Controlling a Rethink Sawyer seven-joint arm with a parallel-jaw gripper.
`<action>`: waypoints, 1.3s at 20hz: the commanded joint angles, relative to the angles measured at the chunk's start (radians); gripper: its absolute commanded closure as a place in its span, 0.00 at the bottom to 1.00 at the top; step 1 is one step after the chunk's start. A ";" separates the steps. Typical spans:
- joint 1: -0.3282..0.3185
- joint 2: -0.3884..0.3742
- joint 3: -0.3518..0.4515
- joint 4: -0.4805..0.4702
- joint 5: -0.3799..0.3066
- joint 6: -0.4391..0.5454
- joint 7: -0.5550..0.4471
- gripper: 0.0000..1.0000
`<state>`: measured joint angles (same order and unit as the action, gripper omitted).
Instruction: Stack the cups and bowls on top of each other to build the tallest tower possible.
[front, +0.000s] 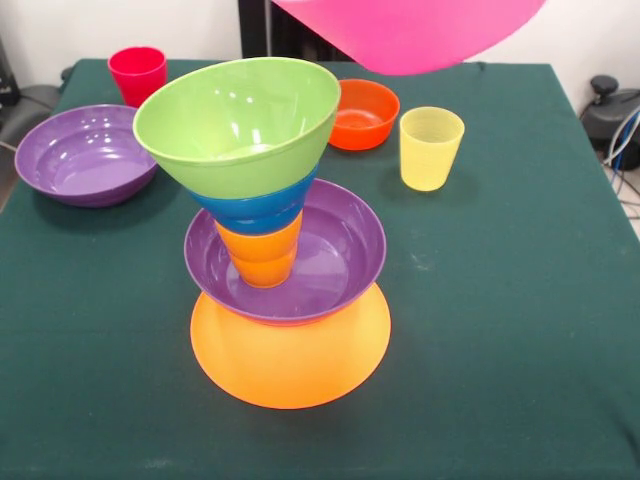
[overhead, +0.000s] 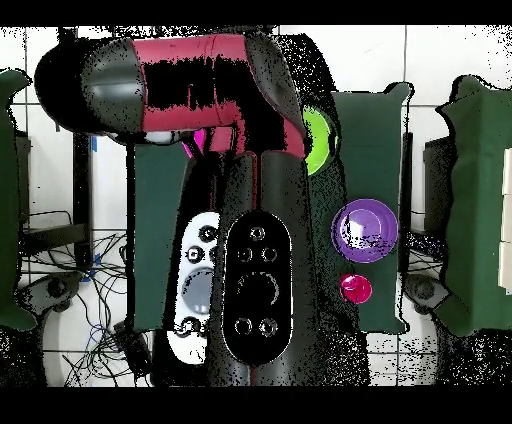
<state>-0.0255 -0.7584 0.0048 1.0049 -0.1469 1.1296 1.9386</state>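
Glossy plastic everywhere: the tower (front: 275, 250) sits mid-table, flat yellow-orange bowl (front: 290, 360) under a purple bowl (front: 330, 265), tapered orange cup (front: 262, 255), blue bowl (front: 255, 205), and a tilted green bowl (front: 240, 125). A big pink bowl (front: 410, 30) hangs above it. The gripper is closed on the pink bowl. Dark green table cloth (front: 500, 300), white wall behind.

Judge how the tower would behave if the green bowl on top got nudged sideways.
Likely tippy: the wide green bowl sits on a narrower blue bowl, which rests on a small orange cup, so the stack is top-heavy. The glossy plastic looks slippery and light; pieces may slide. The upturned yellow-orange bowl gives a broad base.
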 joint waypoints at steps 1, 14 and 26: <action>-0.039 -0.003 0.085 -0.054 -0.135 0.184 -0.392 1.00; -0.090 -0.064 0.076 0.176 -0.174 -0.093 -0.299 1.00; -0.062 -0.080 0.028 0.264 -0.208 -0.203 -0.145 1.00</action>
<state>-0.1138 -0.8607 0.0089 1.1251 -0.2561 0.9671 1.8714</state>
